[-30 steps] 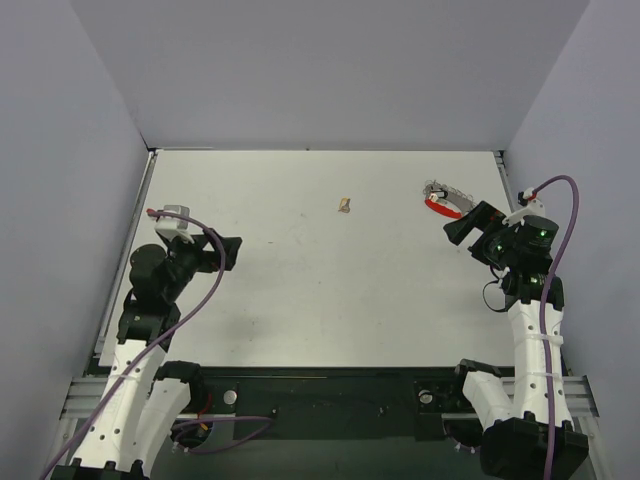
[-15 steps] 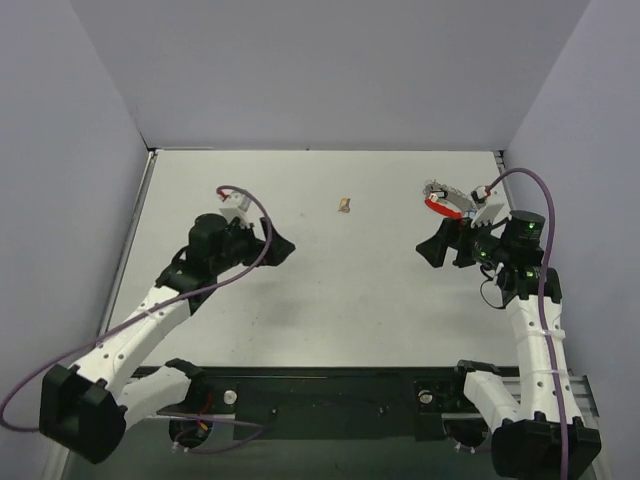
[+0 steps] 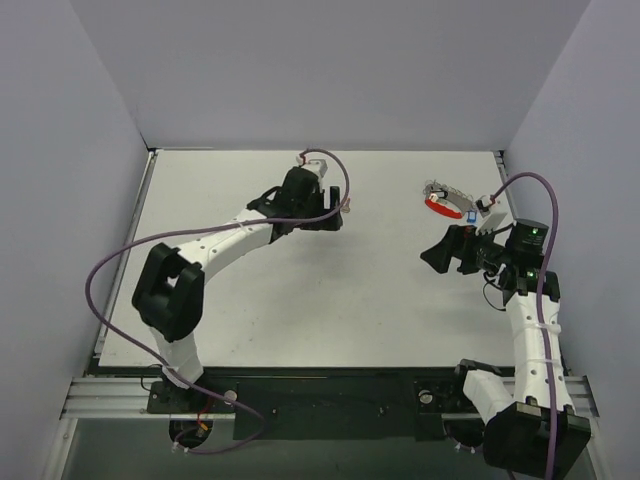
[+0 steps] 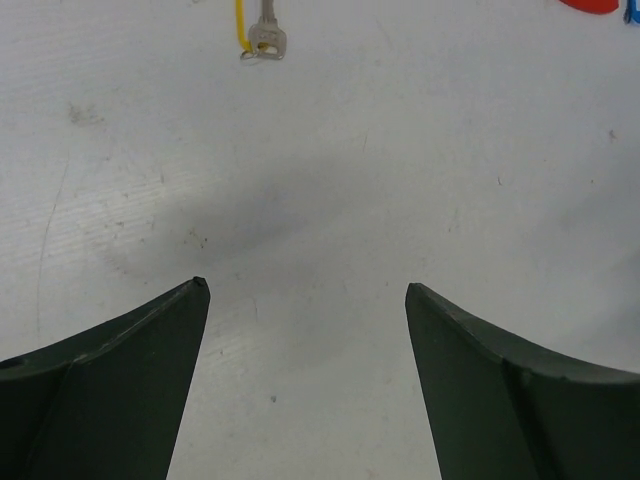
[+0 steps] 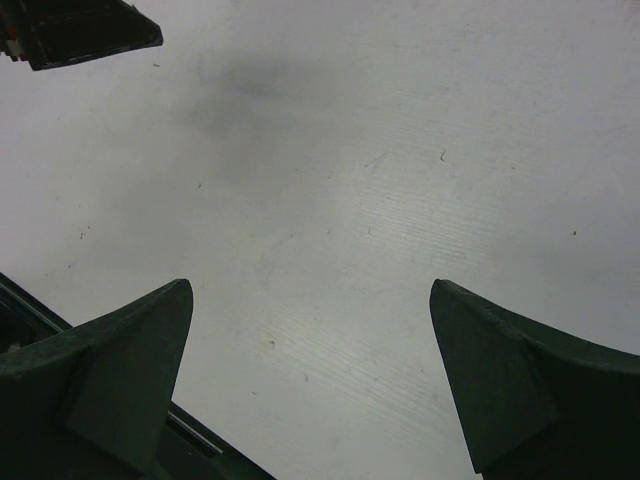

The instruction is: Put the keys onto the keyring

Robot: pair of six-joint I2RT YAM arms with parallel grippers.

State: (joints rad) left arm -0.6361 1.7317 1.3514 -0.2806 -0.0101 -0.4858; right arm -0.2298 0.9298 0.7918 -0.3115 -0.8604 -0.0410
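Observation:
A small key with a yellow head (image 4: pixel 262 35) lies on the white table just ahead of my left gripper (image 4: pixel 305 290), which is open and empty. In the top view the left gripper (image 3: pixel 332 216) hovers next to this key (image 3: pixel 345 206) at mid-table. The keyring (image 3: pixel 436 188), a silvery chain, lies at the far right with a curved red band (image 3: pixel 437 206) and a blue piece (image 3: pixel 470 215). The red band's edge (image 4: pixel 590 5) shows in the left wrist view. My right gripper (image 3: pixel 438 256) is open and empty, just nearer than the keyring. It sees only bare table (image 5: pixel 310 290).
The table's near edge (image 5: pixel 60 330) shows at the lower left of the right wrist view. Part of the left arm (image 5: pixel 80 30) is at its top left. Grey walls enclose the table on three sides. Purple cables loop off both arms.
My left arm has swung from the table's left side out to the middle, up to the yellow key. My right gripper has shifted slightly left and toward the near edge, staying open.

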